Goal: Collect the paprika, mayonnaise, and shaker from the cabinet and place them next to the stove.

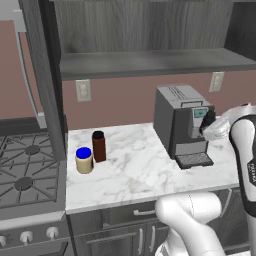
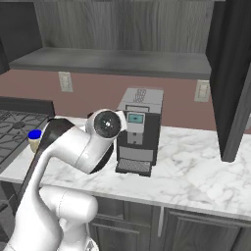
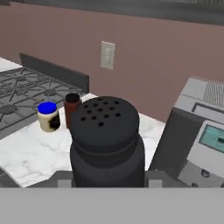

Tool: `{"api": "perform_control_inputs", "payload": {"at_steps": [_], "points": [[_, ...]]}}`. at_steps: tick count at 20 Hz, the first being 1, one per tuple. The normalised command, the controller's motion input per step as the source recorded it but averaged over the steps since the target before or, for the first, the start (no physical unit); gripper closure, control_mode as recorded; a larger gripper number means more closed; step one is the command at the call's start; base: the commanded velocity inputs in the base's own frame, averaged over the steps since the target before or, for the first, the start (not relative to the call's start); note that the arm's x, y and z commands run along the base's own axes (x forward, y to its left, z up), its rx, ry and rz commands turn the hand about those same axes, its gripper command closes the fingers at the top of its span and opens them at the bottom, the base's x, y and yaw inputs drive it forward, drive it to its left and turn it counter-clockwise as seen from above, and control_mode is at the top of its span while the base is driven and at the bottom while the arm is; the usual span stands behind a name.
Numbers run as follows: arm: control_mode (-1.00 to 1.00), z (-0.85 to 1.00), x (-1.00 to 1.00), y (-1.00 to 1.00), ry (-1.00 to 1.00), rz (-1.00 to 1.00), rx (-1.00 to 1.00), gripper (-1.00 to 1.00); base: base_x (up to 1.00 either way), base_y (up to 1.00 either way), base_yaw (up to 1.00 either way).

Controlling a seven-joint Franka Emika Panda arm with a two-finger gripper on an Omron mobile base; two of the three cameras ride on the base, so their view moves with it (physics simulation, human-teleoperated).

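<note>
Showing shaker (image 3: 106, 140): black, perforated, seemingly gripped.

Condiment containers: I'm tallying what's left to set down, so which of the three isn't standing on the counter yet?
The shaker: the small all-black one fills the hand view between the gripper's fingers. The paprika and the blue-lidded mayonnaise stand on the marble counter beside the stove.

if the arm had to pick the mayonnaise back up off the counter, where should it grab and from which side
Grip the mayonnaise around its cream body just under the blue lid, coming from the front or from above. It stands upright, short and wide, so the jaws need to open well. The paprika stands close behind and to its right, and the stove is on its left, so those sides look more crowded.
</note>
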Motion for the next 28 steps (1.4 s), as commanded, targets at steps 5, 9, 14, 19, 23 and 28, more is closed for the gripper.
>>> {"api": "perform_control_inputs", "payload": {"at_steps": [5, 9, 14, 19, 23, 28], "points": [[-1.0, -0.15, -0.18, 0.72, 0.0, 0.48, -0.02, 1.0, 0.0, 0.0, 0.0], [-1.0, -0.2, -0.14, 0.73, 0.0, 0.49, -0.03, 1.0, 0.0, 0.0, 0.0], [-1.0, -0.32, -0.17, 0.78, 0.0, 0.44, -0.02, 1.0, 0.0, 0.0, 0.0], [-1.0, -0.39, -0.13, 0.76, 0.0, 0.39, 0.0, 1.0, 0.0, 0.0, 0.0], [-1.0, -0.34, 0.0, 0.72, -0.01, 0.27, 0.0, 1.0, 0.0, 0.0, 0.0], [-1.0, -0.28, 0.12, 0.79, 0.0, 0.12, 0.0, 1.0, 0.0, 0.0, 0.0]]}}
